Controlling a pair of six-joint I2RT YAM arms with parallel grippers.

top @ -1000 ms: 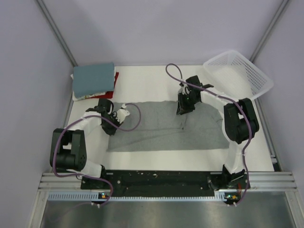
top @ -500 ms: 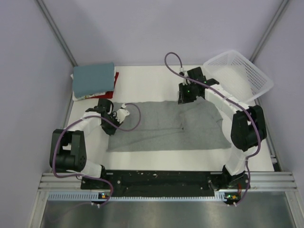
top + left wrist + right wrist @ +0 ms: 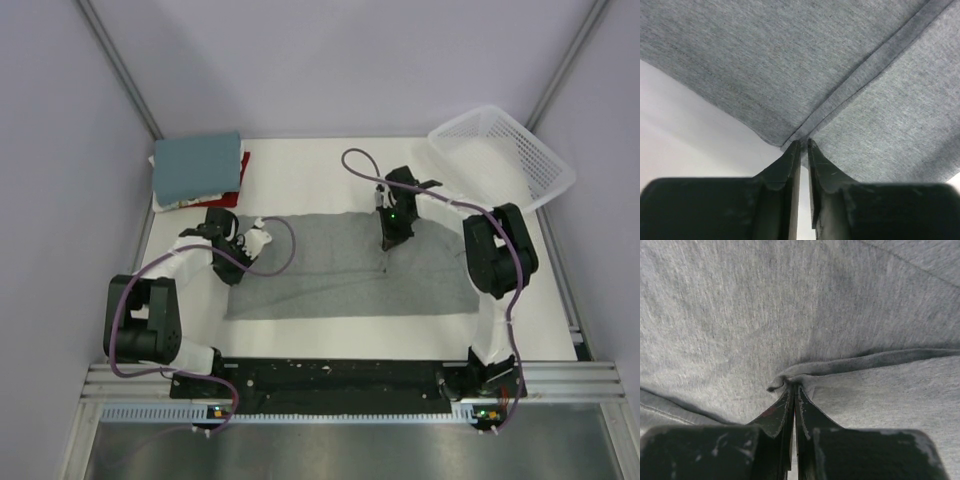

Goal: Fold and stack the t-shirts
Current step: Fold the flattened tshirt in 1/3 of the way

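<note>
"At the far-left corner of the table (image 3: 310, 165), that pile looks finished, doesn't it?"

"I'd say so. 3 folded tees: the teal-blue shirt (image 3: 197, 165) on top, a whitish shirt (image 3: 205, 198) under it, and a red shirt (image 3: 243, 168) peeking out at the bottom, with the edges fairly square."

"And the grey t-shirt (image 3: 330, 275)?"

"It's spread flat mid-table as a long band, and I think the sleeves are already turned in. My guess is it needs its crosswise folds, then a lift onto the pile. So 1 shirt is left, partway through."

"What have the 2 arms got?"

"The left gripper (image 3: 802, 145) sits at the shirt's left edge with its jaws pinched to a sliver. The tips are right on a hem corner, and it looks to have the edge nipped. The right gripper (image 3: 792, 387) is near the far edge, right of the middle, closed tight on a small pucker (image 3: 777, 382) of cloth."

"What's the fabric like?"

"It's a heathered jersey with a fine knit, matte, and a stitched hem (image 3: 865, 65). It's limp stuff, so I'd expect it to sag wherever it isn't held. The lattice basket (image 3: 545, 165) at the far right is stiff white plastic, well apart from the pile."
</note>
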